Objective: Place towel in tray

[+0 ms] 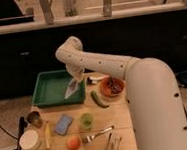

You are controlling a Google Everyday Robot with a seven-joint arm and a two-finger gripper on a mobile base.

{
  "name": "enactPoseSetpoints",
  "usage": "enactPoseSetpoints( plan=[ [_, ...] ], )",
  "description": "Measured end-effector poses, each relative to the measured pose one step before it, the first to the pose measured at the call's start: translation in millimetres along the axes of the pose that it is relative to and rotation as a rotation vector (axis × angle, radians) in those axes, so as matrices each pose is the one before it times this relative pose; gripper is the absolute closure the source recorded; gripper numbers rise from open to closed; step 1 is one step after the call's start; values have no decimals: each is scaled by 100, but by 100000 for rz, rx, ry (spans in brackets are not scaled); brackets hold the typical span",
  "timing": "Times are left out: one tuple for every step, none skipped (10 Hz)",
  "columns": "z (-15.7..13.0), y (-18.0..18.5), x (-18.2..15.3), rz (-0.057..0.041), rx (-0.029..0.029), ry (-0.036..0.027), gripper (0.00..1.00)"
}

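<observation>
The green tray [44, 92] sits at the back left of the wooden table. My arm reaches in from the right and bends down over the tray's right side. My gripper [76, 77] is shut on the white towel [71, 89]. The towel hangs down from it, with its lower end over or touching the tray floor near the right wall.
A red bowl [112, 86] and a green vegetable [98, 99] lie right of the tray. In front are a blue sponge [63, 124], a green cup [85, 120], an orange [72, 142], a fork [98, 134], a white cup [29, 140] and a brown cup [33, 118].
</observation>
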Motion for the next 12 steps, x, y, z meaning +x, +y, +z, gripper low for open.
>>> enactPoseSetpoints(
  plan=[
    [-101, -277, -171, -1752, -39, -1223, 95],
    [6, 77, 179, -793, -178, -606, 88],
    [31, -91, 29, -976, -232, -754, 81],
    [17, -367, -430, -2397, -138, -910, 75],
    [20, -73, -253, -949, -237, -711, 76],
    [29, 27, 60, -1397, -196, -515, 74],
    [-31, 37, -173, -1904, -260, -420, 76],
    [71, 164, -124, -328, -84, -924, 86],
    [31, 158, 169, 52, -82, 148, 88],
    [30, -9, -93, -74, 29, -286, 88],
    [75, -119, -324, -802, 23, -396, 84],
    [-47, 40, -133, -537, 50, -418, 86]
  ],
)
